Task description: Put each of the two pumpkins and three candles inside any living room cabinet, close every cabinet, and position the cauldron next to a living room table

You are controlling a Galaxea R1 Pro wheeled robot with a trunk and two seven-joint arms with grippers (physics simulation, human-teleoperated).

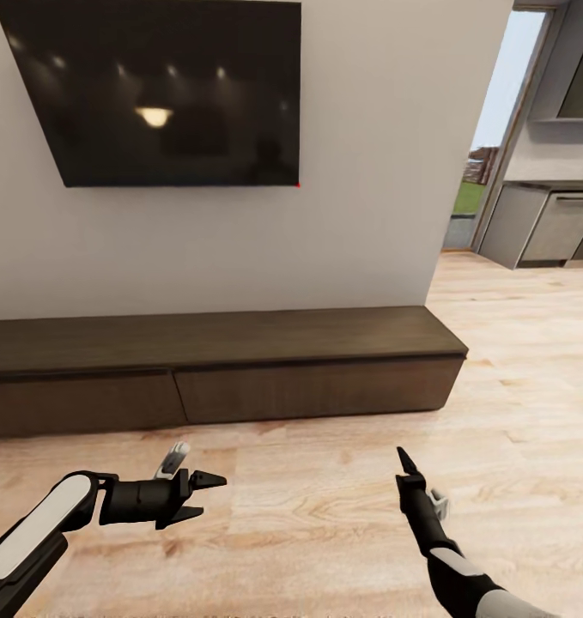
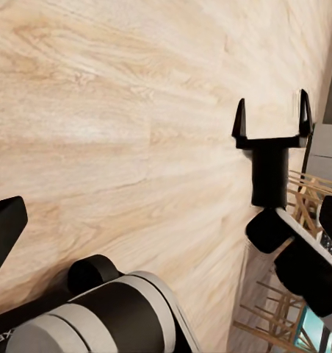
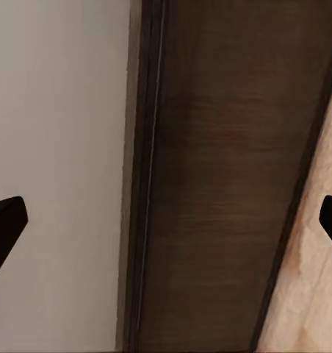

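My cabinet (image 1: 222,369) runs across the middle of the head view, a long low dark brown console against the pale wall (image 1: 368,172), with both drawer fronts flush and shut. Above it, in the upper left of the frame, hangs a black television (image 1: 158,90). At the upper right an opening shows grey kitchen units (image 1: 553,225).

My left claw (image 1: 201,496) sits at the lower left of the head view, over the light wooden floor (image 1: 325,506), pointing toward the right of the frame. Its two dark fingers are spread apart with nothing between them. My right claw (image 1: 404,462) is at the lower right of that view, pointing up toward the cabinet; from there I see it edge-on. In the left wrist view my right claw (image 2: 272,118) shows in the upper right of the frame, its two fingers parted and empty over the floor boards.

In the right wrist view my own dark fingertips (image 3: 4,228) sit at the left and right edges, far apart, holding nothing; the cabinet front (image 3: 225,184) lies between them, with the wall on the left of the frame and a strip of floor at the right.
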